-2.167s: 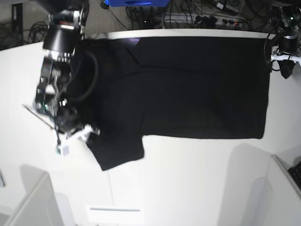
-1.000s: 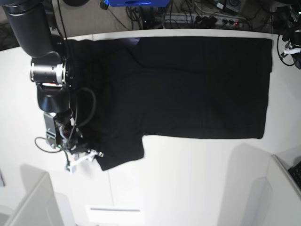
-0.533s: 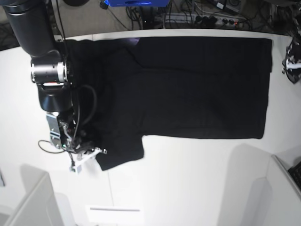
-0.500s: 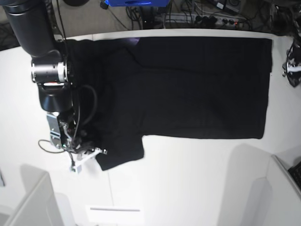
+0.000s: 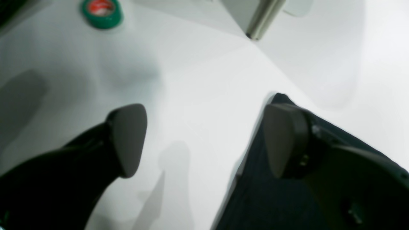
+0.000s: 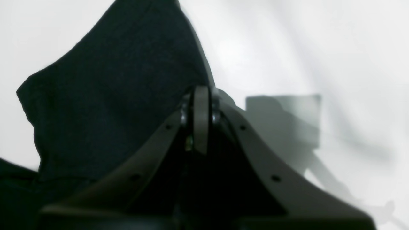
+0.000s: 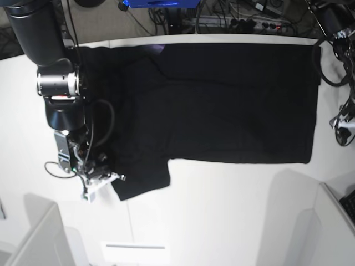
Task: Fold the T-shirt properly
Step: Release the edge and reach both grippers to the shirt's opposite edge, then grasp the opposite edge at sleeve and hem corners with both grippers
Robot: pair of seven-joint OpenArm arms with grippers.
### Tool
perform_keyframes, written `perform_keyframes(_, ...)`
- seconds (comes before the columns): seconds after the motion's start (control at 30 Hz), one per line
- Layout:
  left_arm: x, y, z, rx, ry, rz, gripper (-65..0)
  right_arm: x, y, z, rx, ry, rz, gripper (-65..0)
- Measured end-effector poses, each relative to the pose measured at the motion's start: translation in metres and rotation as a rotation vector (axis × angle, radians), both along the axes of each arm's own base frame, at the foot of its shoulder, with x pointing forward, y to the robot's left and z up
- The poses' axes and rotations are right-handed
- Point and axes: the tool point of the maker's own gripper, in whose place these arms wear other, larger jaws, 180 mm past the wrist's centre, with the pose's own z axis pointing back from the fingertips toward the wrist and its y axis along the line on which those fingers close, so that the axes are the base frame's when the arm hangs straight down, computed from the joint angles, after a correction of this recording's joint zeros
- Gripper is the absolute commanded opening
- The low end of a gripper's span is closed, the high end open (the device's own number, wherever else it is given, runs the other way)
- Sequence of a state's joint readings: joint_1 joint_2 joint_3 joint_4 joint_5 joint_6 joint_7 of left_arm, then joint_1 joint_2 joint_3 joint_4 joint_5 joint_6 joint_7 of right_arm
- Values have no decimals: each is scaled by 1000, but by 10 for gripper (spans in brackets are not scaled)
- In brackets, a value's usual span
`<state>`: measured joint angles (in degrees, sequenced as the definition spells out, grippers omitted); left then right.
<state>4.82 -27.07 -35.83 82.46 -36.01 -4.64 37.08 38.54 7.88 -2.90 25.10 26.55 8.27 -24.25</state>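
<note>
The T-shirt (image 7: 222,100) lies flat on the table (image 7: 222,221), limp and light (best pinched at edges). Right gripper (image 6: 201,127) pinches its sleeve; left gripper (image 5: 204,140) is spread beside the hem.

Bare table (image 7: 222,210) lies open; green tape roll (image 5: 102,11) sits apart.

A white table (image 7: 222,210) stands before a cable-strewn floor (image 7: 233,16), brightly lit.
</note>
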Motion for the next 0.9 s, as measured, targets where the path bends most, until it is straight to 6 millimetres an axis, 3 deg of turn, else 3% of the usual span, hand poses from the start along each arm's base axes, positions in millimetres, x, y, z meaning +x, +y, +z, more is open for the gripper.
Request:
perform_keyframes(0.13,39,-7,-18,-58,34,-37,-95,0,2,0,2,2,7,-650)
perform_keyframes(0.27,62,-10,-37,-89,100,-48,-95,0,3,1,4,2,10,-650)
perform_keyframes(0.43,92,-33,-56,-143,155,-93,-95,0,3,1,8,3,9,-650)
perform_keyframes(0.7,115,-58,-73,-116,261,-178,-95,0,4,1,7,2,10,-650)
perform_keyframes(0.9,112,-64,-90,-104,340,-200,-95,0,4,1,7,3,11,-650)
